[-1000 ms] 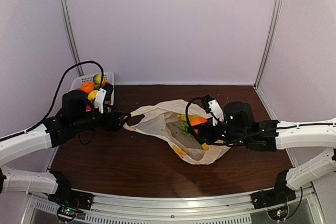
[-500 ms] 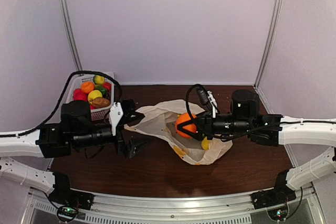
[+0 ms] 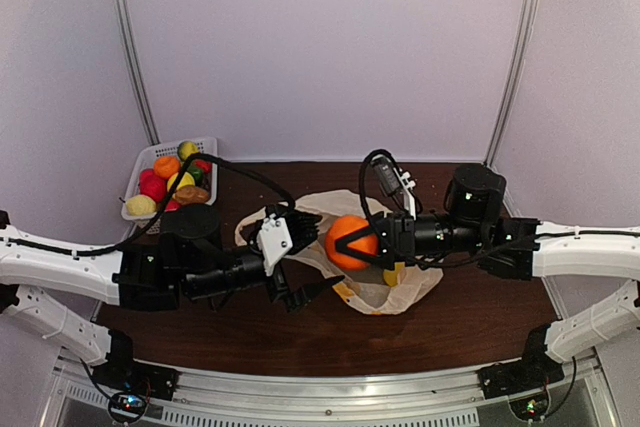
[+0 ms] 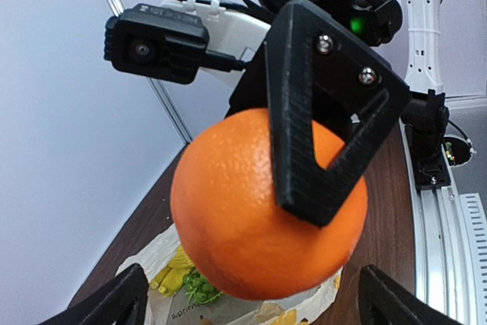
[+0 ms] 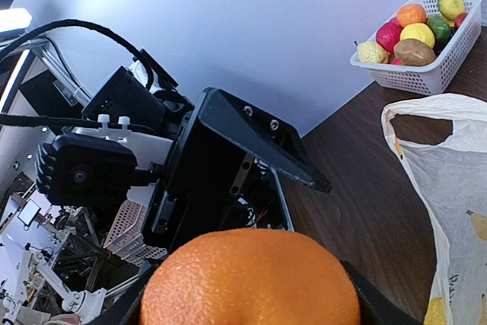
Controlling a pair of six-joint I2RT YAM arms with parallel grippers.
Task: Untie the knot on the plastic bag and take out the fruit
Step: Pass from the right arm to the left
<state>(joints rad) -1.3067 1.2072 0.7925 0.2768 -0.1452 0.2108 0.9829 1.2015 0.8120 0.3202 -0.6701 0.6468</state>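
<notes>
The right gripper (image 3: 348, 241) is holding an orange (image 4: 251, 218) above the plastic bag (image 3: 405, 289) on the table (image 3: 250, 332). The left gripper (image 3: 308, 253) is facing it, fingers spread wide. Yellow and green fruit (image 4: 181, 273) is lying inside the bag.

No word, brand or number can be read. The plastic bag (image 4: 163, 256) carries a short line of dark print (image 4: 187, 313) in the left wrist view, too blurred to make out.
</notes>
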